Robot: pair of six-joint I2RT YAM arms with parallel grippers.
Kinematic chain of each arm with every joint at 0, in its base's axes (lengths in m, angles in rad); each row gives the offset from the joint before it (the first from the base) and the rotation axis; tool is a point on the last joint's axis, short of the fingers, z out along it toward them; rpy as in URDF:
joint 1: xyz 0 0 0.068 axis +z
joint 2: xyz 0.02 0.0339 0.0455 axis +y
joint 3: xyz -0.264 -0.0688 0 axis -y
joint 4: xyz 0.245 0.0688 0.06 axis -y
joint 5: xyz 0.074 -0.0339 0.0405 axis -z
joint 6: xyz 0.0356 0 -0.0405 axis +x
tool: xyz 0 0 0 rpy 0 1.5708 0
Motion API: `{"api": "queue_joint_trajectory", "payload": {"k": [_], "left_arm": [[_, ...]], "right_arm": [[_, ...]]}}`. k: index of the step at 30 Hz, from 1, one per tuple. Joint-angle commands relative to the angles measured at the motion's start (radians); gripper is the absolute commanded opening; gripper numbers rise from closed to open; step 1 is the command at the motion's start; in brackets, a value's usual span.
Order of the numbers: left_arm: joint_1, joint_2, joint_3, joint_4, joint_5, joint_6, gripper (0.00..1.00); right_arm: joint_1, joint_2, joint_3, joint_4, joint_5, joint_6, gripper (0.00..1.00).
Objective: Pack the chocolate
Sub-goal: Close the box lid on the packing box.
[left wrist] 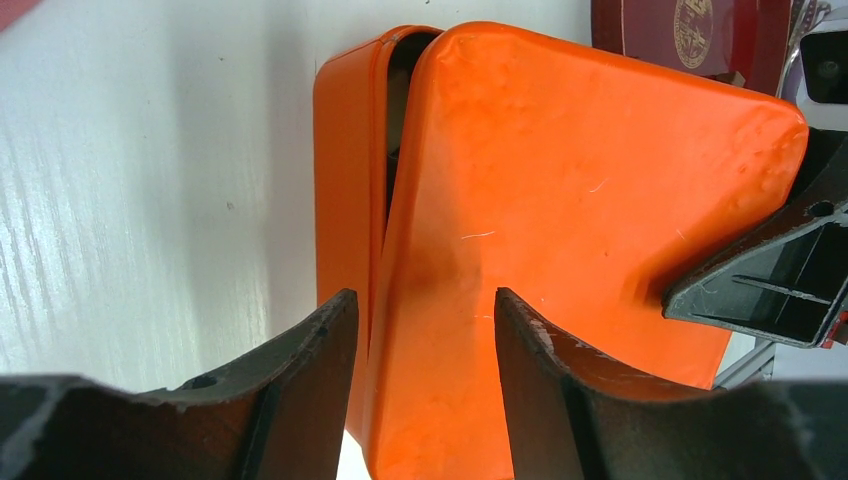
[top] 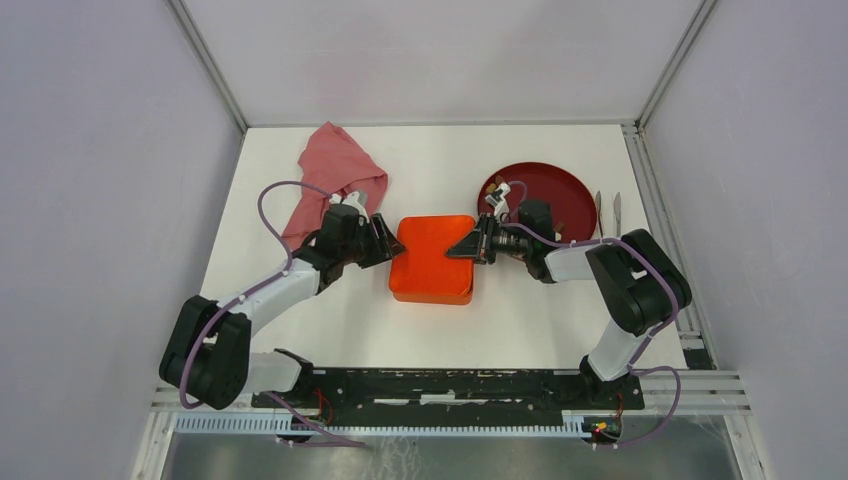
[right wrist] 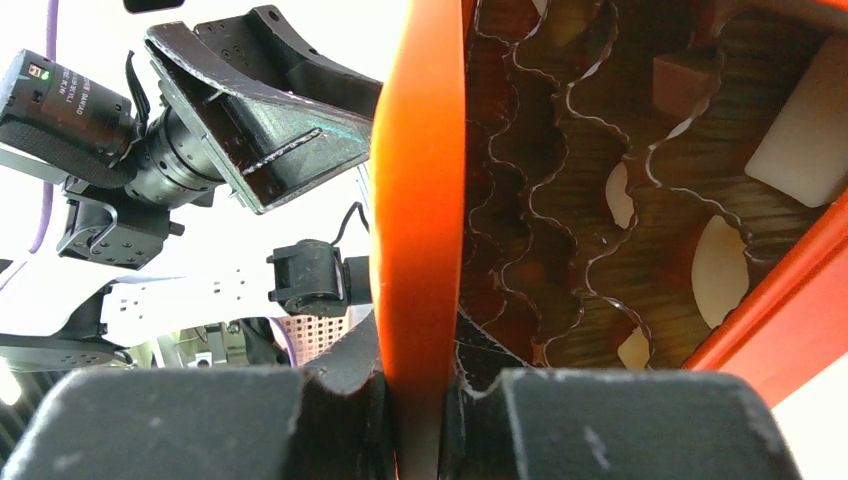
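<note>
Top view, step: you are closing the orange square box (top: 432,260) at the table's middle; its orange lid (top: 440,240) sits over it with a hand at each side, so packing looks nearly done.
Top view, surroundings: the dark red round plate (top: 550,195) lies toward the far right corner with a few chocolate pieces (top: 492,186) left on it, two thin metal tools (top: 608,212) are just beside it, and a crumpled pink cloth (top: 338,172) lies toward the far left, behind the left arm.
Left wrist view, left hand (left wrist: 425,330): your fingers stand partly apart around the lid's near edge; whether they press it, you cannot tell. The lid is tilted, with a gap to the box wall.
Right wrist view, right hand (right wrist: 415,400): pinched tight on the lid's rim. The box tray beside it holds cream-white and brown pieces in wavy-walled cells.
Next move: lower and square the lid, then let go.
In the way: the skewed lid may catch on the box wall.
</note>
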Motion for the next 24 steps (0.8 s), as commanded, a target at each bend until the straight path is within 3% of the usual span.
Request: {"api": "queue_joint_trajectory", "payload": {"k": [1,7,15,20,24], "left_arm": [[0.001,-0.002,0.025,0.024,0.012,0.047,0.59],[0.001,-0.001,0.034,0.024,0.021,0.047,0.59],[-0.004,0.029,0.038,0.027,0.032,0.048,0.57],[-0.009,0.04,0.043,0.027,0.035,0.05,0.55],[-0.012,0.052,0.051,0.024,0.034,0.051,0.49]], "right_arm": [[-0.011,-0.029,-0.002,0.04,0.006,0.013,0.04],[-0.012,-0.026,0.0,0.115,-0.002,0.067,0.04],[-0.021,-0.032,-0.006,0.009,0.01,-0.02,0.06],[-0.034,-0.043,-0.006,-0.016,0.014,-0.048,0.11],[-0.041,-0.051,0.018,-0.088,0.019,-0.117,0.21]]}}
